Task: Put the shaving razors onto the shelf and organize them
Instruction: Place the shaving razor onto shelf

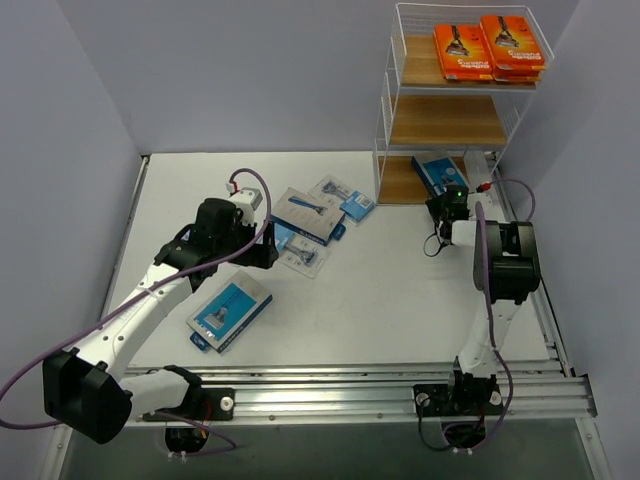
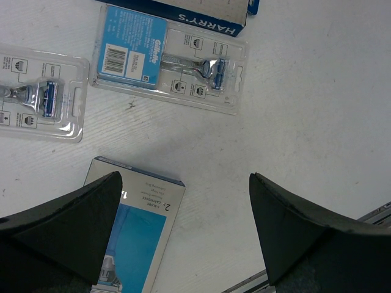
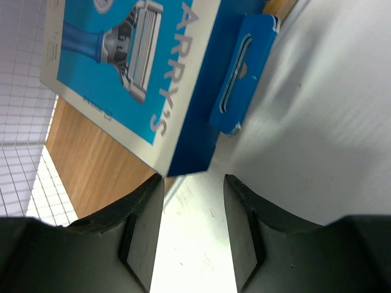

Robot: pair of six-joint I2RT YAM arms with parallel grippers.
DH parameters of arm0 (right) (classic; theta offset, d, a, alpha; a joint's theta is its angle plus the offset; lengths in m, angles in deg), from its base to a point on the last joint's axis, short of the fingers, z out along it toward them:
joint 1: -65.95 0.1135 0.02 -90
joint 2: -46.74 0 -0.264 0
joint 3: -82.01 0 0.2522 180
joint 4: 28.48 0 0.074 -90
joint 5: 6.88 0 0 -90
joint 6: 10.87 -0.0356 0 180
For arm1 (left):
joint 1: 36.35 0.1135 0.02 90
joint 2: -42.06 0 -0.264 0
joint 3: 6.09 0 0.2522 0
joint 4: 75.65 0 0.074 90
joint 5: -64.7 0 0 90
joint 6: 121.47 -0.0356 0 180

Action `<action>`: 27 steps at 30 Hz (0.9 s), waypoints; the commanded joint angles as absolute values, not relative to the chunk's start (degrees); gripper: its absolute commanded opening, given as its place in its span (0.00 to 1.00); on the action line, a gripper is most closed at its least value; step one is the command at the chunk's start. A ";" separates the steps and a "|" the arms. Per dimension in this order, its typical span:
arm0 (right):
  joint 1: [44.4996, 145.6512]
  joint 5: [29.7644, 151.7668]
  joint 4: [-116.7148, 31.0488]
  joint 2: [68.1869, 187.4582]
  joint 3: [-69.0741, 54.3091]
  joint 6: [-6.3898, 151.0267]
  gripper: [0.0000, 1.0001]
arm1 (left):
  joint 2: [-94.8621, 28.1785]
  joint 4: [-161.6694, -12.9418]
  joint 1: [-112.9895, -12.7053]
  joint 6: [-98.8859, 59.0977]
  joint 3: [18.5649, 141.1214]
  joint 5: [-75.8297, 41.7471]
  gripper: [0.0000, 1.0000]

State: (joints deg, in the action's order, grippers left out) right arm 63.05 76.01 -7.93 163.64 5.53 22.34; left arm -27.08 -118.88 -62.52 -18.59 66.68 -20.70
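Left fingers (image 2: 67, 226) are held spread wide above the white table (image 1: 380, 290), and nothing is pinched between them. Under them a blue-and-grey razor box (image 2: 137, 232) is seen lying flat, its near part hidden by one finger. Beyond it a clear blister pack with blue card (image 2: 165, 67) and a second blister pack (image 2: 40, 97) are laid side by side, with the dark-blue edge of a box marked HARRY'S (image 2: 183, 15) just past them. The left arm (image 1: 150, 300) is stretched from the near left edge forward and inward, and its wrist is turned down over this cluster. The blue-and-grey box (image 1: 230, 313) is left apart on the table, nearer the bases. Right fingers (image 3: 143, 226) are held partly apart with nothing between them. Just past their tips the corner of a blue-and-white razor box (image 3: 122, 67) is seen lying on the lowest wooden tier of the tall white wire shelf (image 1: 455, 120). The right arm (image 1: 505, 265) is raised from its base and folded at the elbow, and its forearm is pointed forward at that tier. Two bright orange flat boxes (image 1: 463, 52) are set side by side on the top tier.
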 commanded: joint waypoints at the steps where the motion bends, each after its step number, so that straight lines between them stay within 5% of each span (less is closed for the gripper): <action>1: 63.92 76.79 -2.43 158.45 8.13 26.13 0.40 | -26.75 -118.15 -62.72 -18.99 69.37 -20.03 0.94; 8: 64.81 81.53 5.91 154.24 15.95 29.64 0.34 | -26.58 -118.24 -62.80 -19.17 69.29 -20.64 0.94; 16: 65.60 85.24 12.51 153.35 18.86 39.49 0.02 | -26.40 -118.33 -62.80 -19.26 69.29 -20.91 0.94; 27: 70.95 74.61 13.58 160.55 10.70 43.54 0.01 | -27.10 -118.33 -62.80 -19.43 69.37 -21.08 0.94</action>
State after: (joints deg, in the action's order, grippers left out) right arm 69.81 80.12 11.13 158.62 14.43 41.33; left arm -27.08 -118.93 -62.52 -18.63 66.70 -20.77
